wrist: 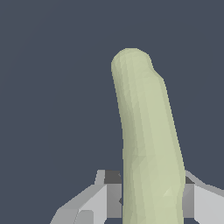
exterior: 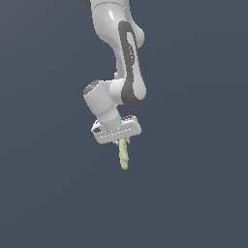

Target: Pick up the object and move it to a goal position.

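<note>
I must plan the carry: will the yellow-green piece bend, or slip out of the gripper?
Probably stiff: the object hangs straight below the gripper without sagging. It may pivot or slip, since only its upper end is held and its surface looks smooth.

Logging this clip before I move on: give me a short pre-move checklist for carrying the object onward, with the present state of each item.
1. Object between the fingers: ok. The wrist view shows a finger on each side of it.
2. Gripper shut on the object: ok, fingers sit against its sides.
3. Object lifted: ok, it hangs below the gripper with nothing under it in the exterior view.
4. Grip position: ok, though held near one end, with most of its length sticking out.
5. Goal position in view: cannot tell, no marker shows in either view.
6. Path clear: cannot tell, only plain background around the arm.
</note>
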You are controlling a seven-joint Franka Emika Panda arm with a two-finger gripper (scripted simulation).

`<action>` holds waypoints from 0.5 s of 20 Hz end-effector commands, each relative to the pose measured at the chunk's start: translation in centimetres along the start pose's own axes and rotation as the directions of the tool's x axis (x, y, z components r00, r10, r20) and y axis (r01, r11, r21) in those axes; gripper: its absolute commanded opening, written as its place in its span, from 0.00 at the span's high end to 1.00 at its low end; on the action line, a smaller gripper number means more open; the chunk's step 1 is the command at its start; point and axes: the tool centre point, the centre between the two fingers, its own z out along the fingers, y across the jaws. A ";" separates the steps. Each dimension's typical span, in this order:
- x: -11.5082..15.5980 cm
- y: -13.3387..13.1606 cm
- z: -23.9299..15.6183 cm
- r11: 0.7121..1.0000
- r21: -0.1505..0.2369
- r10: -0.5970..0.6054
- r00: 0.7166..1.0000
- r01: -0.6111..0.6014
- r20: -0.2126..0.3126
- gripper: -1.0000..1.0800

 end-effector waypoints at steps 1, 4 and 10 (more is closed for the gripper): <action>0.0 0.0 0.0 1.000 0.000 0.000 1.000 0.000 0.000 1.00; -0.2 -0.3 -0.1 1.000 0.000 0.000 1.000 0.000 0.000 1.00; -1.2 -2.3 -0.9 1.000 -0.001 0.000 1.000 0.000 0.000 1.00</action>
